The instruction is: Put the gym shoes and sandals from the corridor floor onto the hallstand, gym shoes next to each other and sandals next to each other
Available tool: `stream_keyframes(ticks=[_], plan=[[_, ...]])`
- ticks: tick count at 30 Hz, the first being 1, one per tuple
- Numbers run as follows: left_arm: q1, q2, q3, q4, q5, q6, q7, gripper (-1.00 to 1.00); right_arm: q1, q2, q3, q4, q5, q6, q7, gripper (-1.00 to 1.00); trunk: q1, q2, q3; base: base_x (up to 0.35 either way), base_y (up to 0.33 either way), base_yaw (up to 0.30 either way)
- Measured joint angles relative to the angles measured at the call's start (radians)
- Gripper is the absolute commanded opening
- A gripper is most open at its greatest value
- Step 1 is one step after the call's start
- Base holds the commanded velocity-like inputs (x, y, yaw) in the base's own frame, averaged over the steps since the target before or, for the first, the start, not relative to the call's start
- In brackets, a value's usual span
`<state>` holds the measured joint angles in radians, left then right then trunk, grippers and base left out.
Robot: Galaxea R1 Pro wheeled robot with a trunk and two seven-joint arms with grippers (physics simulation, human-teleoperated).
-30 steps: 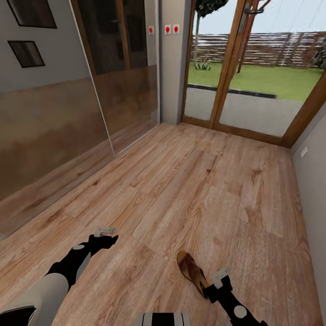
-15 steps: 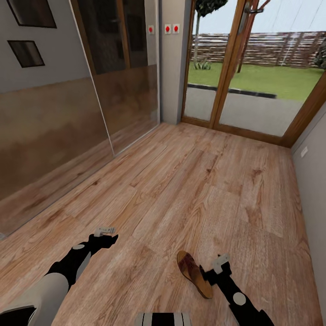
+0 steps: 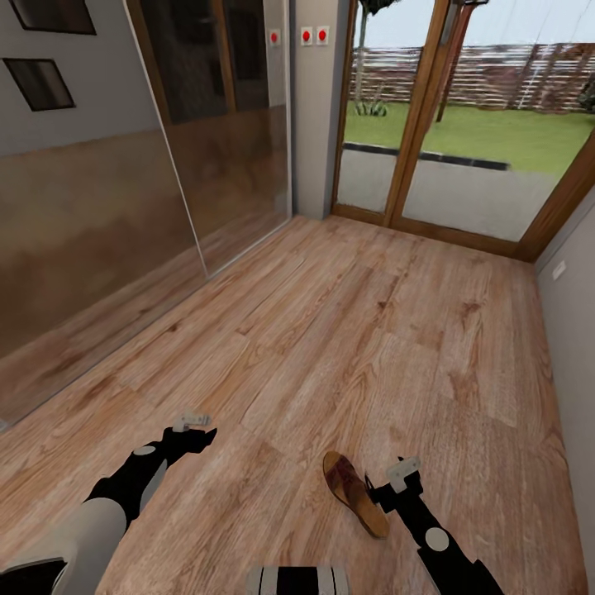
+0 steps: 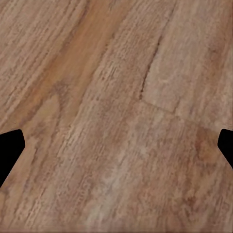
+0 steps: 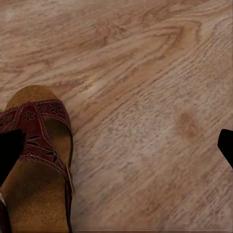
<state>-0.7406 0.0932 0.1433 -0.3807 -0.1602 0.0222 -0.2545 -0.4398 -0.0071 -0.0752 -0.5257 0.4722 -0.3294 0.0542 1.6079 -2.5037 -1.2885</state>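
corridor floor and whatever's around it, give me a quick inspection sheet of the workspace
surface: corridor floor of wood-grain planks, bare apart from one sandal.
job's things: one brown sandal lies flat on the floor, strap side up; the right wrist view shows its tan insole.
clutter: nothing seen.
grippers: right gripper low beside the sandal, fingers spread, holding nothing; left gripper over bare floor, fingers spread, holding nothing.
cables: nothing seen.
surroundings: mirrored sliding doors on the left, glazed wooden doors ahead facing a lawn, grey wall on the right.
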Motion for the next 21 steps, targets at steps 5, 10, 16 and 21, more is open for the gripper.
stream_keyframes(ticks=[5, 10, 16, 21], plan=[[0.000, 0.000, 0.000, 0.000, 0.000, 0.000, 0.000, 1.00, 0.000, 0.000, 0.001, 0.001, 0.000, 0.000, 0.000, 1.00, 0.002, -0.001, -0.020, 0.000, 0.000, 0.000], [0.000, 0.000, 0.000, 0.000, 0.000, 0.000, 0.000, 1.00, 0.000, 0.000, 0.001, 0.001, 0.000, 0.000, 0.000, 1.00, 0.005, -0.002, -0.042, 0.000, 0.000, 0.000], [0.000, 0.000, 0.000, 0.000, 0.000, 0.000, 0.000, 1.00, 0.000, 0.000, 0.001, 0.001, 0.001, 0.000, 0.000, 1.00, 0.006, -0.003, -0.065, 0.000, 0.000, 0.000], [0.000, 0.000, 0.000, 0.000, 0.000, 0.000, 0.000, 1.00, 0.000, 0.000, 0.002, 0.001, 0.000, 0.000, 0.000, 1.00, 0.006, -0.003, -0.071, 0.000, 0.000, 0.000]])
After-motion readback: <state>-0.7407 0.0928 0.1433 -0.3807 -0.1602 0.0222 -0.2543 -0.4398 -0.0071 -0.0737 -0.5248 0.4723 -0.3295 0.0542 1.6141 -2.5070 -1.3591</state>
